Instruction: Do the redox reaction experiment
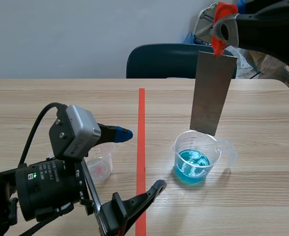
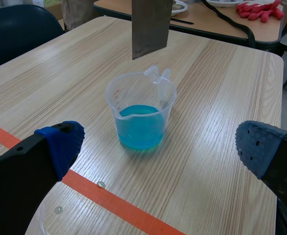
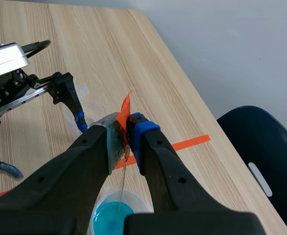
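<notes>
Right jaws clamped on the metal strip (image 1: 212, 93), left jaws apart: lower it off-centre and you'll likely clip the beaker (image 1: 196, 147) below, spilling its blue solution (image 1: 192, 167).

A plain pale grey wall (image 1: 60, 34) stands at the back. A dark blue round-backed chair (image 1: 159, 61) sits just behind the light wooden worktop (image 1: 262, 113). Another tan wooden table (image 2: 202, 27) stands nearby.

metal plate (image 2: 150, 24): top end cut off by the frame edge in left wrist view; edge-on in right wrist view, just a thin line
small clear cup (image 1: 102, 164): mostly behind the left arm's wrist camera (image 1: 78, 130); contents unreadable
beaker (image 3: 95, 210): partly hidden by right fingers (image 3: 145, 139)
specks (image 2: 101, 184) on tabletop (image 2: 221, 161): too small to identify
</notes>
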